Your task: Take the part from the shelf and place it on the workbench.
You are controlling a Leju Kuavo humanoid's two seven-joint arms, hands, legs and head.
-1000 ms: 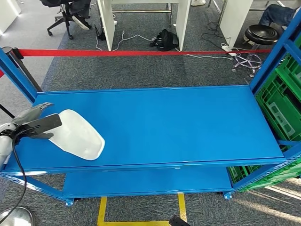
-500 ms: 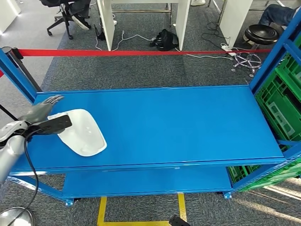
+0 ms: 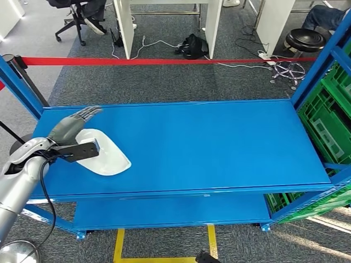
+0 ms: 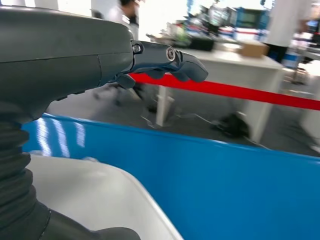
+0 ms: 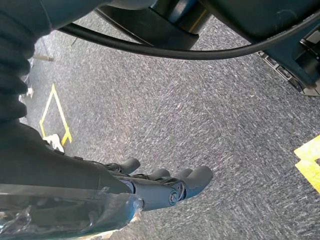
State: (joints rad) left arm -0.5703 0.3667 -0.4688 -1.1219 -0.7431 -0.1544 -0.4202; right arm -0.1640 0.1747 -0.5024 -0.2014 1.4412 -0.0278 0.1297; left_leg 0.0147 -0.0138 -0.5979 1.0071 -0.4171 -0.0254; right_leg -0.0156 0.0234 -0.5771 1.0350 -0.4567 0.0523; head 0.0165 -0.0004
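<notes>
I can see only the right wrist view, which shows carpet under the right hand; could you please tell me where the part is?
Observer: The white part is at the left end of the blue rack's top level.
Operator: Thank you. Is the left hand on it?
Observer: The left hand is open over it, with fingers stretched over its far edge and the thumb across its near side.
Operator: And what is at the rack's other end?
Observer: Green crates stand just past its right end, well away from the part.
</notes>
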